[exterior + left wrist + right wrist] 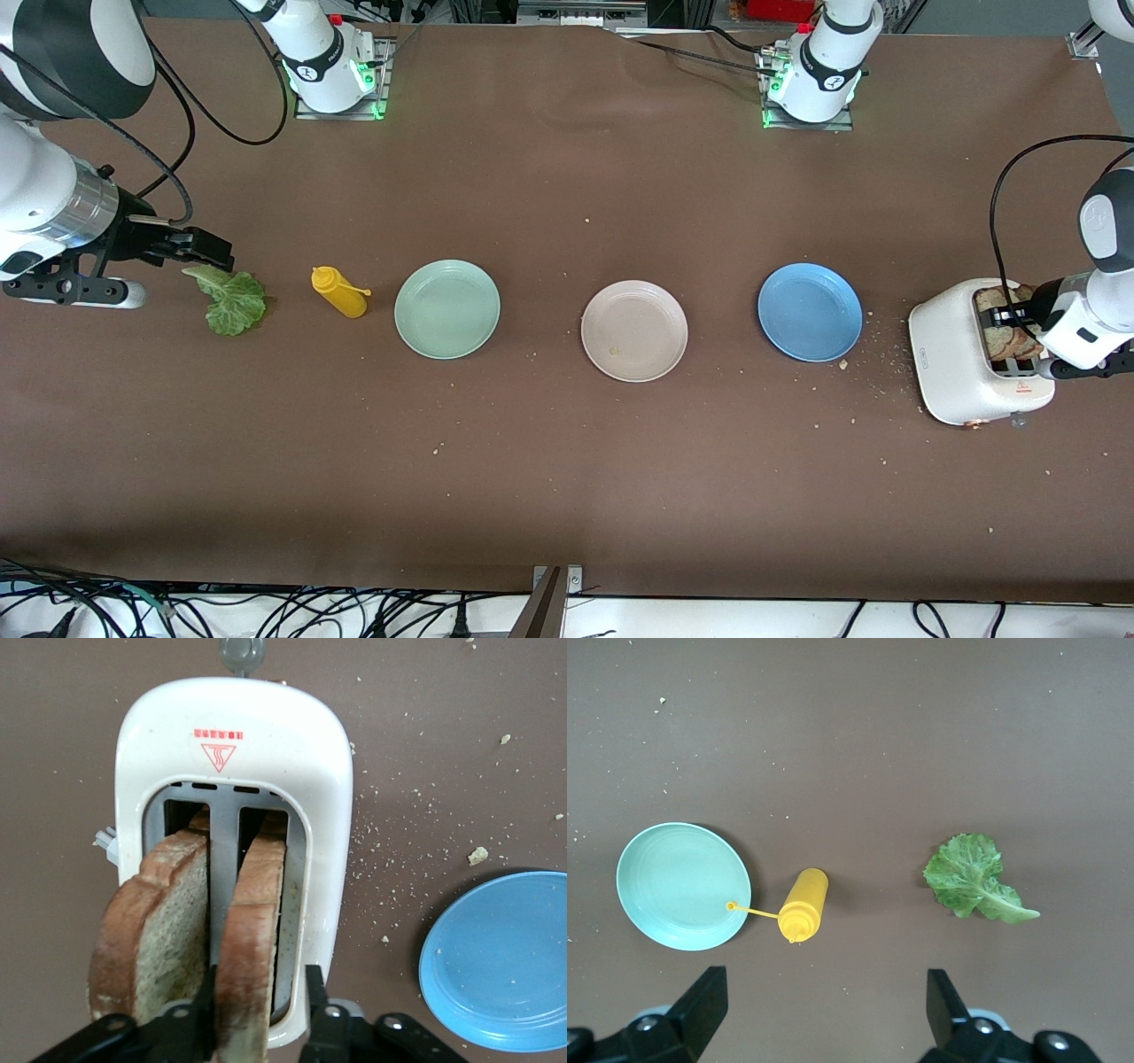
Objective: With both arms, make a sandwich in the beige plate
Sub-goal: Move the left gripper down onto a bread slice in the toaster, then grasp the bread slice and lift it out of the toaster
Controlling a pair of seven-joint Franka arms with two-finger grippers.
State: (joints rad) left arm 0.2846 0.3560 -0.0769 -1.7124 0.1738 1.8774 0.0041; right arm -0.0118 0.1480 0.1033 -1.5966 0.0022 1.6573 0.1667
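The beige plate lies bare mid-table, holding only a crumb. Two brown bread slices stand in a white toaster at the left arm's end. My left gripper is down at the toaster's slots. In the left wrist view it is open around one slice: one finger sits between the slices, the other stands clear of the slice's outer face. The other slice stands beside it. A green lettuce leaf lies at the right arm's end. My right gripper hovers beside it, open and empty.
A yellow mustard bottle lies between the lettuce and a mint-green plate. A blue plate sits between the beige plate and the toaster. Crumbs are scattered around the toaster.
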